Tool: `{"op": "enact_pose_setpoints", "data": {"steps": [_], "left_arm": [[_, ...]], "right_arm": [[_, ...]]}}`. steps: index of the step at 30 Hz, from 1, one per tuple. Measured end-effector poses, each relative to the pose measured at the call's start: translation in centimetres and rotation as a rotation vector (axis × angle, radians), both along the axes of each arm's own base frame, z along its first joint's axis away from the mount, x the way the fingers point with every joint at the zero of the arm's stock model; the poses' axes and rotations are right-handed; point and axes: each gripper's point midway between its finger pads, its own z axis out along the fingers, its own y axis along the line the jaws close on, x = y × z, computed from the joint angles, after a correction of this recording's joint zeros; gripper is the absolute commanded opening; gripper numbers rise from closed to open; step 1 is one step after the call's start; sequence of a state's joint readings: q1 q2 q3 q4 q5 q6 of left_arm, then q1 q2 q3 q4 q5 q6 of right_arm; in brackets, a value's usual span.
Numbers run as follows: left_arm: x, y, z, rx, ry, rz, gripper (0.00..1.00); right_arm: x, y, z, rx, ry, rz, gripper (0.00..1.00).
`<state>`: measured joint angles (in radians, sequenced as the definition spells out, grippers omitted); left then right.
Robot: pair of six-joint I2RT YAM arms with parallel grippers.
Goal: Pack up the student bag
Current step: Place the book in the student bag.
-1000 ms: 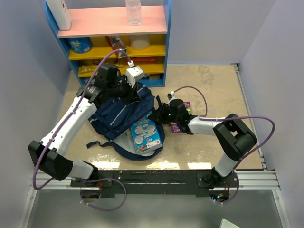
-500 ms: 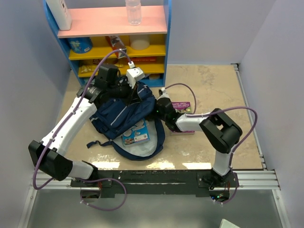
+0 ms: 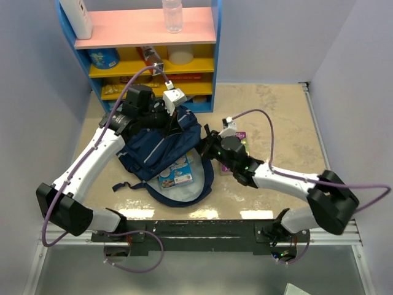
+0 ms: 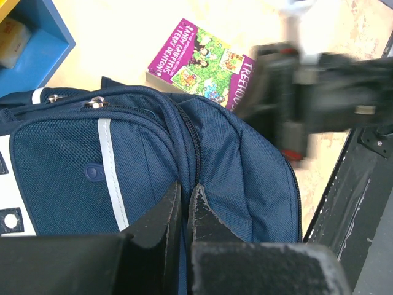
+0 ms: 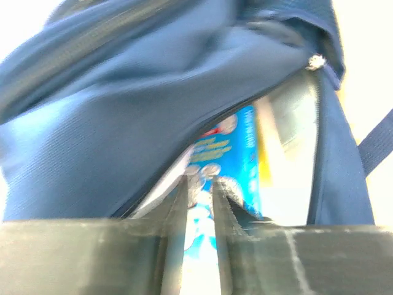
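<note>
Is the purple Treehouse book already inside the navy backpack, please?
No, the purple Treehouse book lies outside the navy backpack, flat on the beige tabletop.

The top camera looks steeply down from above and behind the arm bases, taking in the whole table (image 3: 276, 110) and the shelf (image 3: 123, 27) at its far side. Each wrist camera sits just behind its own fingers, very close in: the left gripper (image 4: 184, 187) view faces down onto the student bag (image 4: 233, 166) with the purple book (image 4: 202, 64) beyond, while the right gripper (image 5: 199, 184) view, blurred, faces into the bag's opening. All three views share the bag.
</note>
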<state>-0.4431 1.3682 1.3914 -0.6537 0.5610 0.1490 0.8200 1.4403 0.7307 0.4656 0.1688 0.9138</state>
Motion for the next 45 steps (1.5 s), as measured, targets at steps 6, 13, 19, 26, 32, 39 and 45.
{"op": "enact_pose_setpoints", "data": {"steps": [6, 13, 19, 26, 32, 39, 45], "left_arm": [[0.0, 0.0, -0.1, 0.000, 0.001, 0.000, 0.00], [0.0, 0.0, -0.1, 0.000, 0.001, -0.001, 0.00], [0.0, 0.0, -0.1, 0.000, 0.001, -0.001, 0.00], [0.0, 0.0, -0.1, 0.001, 0.002, 0.000, 0.00], [0.0, 0.0, -0.1, 0.000, 0.001, 0.000, 0.00], [0.2, 0.2, -0.2, 0.011, -0.005, 0.015, 0.00], [0.2, 0.3, -0.2, 0.012, -0.009, 0.013, 0.00]], "right_arm": [[-7.4, 1.4, 1.6, -0.042, -0.055, 0.133, 0.00], [-13.4, 2.4, -5.9, -0.255, 0.052, 0.263, 0.00], [-13.1, 1.6, -9.7, -0.365, 0.104, 0.239, 0.00], [-12.1, 2.6, -12.8, -0.439, 0.124, 0.210, 0.00], [-8.9, 2.9, -11.3, -0.381, 0.071, 0.114, 0.00], [-3.6, 3.2, -10.4, -0.317, 0.044, -0.005, 0.00], [-3.5, 2.4, -6.4, -0.252, 0.020, -0.021, 0.57]]}}
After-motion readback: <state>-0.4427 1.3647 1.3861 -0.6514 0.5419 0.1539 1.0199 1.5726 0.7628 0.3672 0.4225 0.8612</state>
